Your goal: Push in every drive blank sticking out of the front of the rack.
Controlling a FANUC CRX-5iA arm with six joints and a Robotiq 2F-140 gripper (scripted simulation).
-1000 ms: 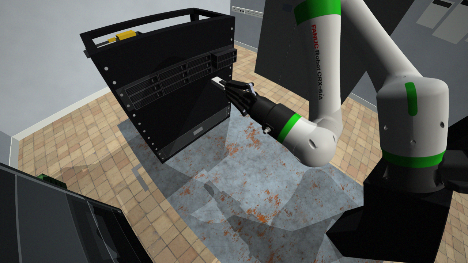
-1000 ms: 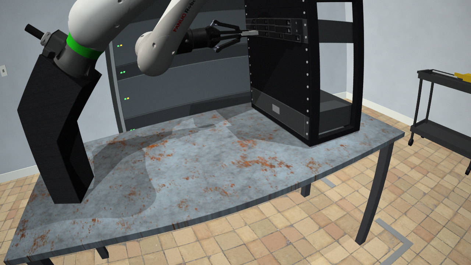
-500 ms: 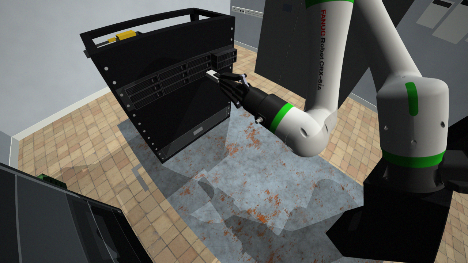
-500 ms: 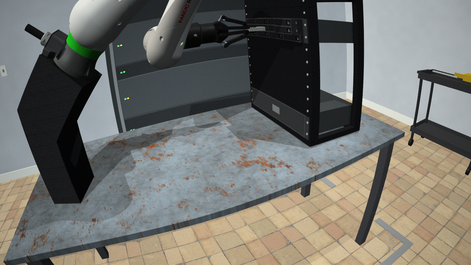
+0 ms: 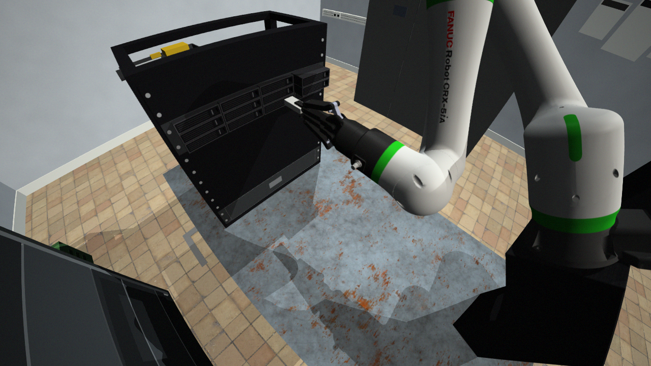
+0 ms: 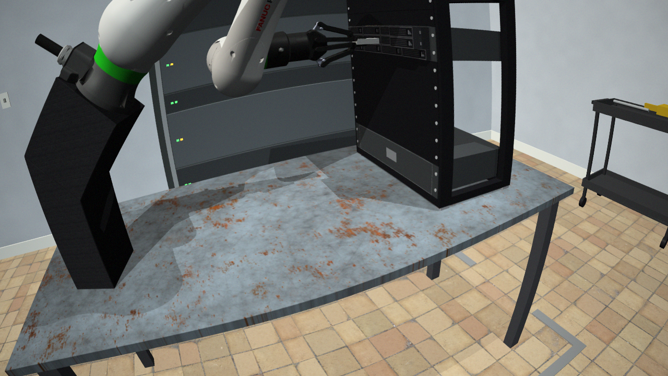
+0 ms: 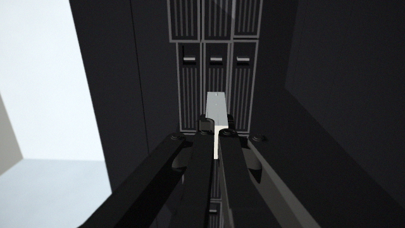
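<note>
Pressed-together pincer (image 5: 295, 104) nearing the rack (image 5: 136, 82).
One protruding block of drive blanks (image 5: 312, 80) unpushed; others apparently flush.

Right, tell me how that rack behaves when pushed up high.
The rack is tall and stands on the table, so a high push likely tips or slides it. The shut gripper sits near its top, where leverage probably peaks.
</note>
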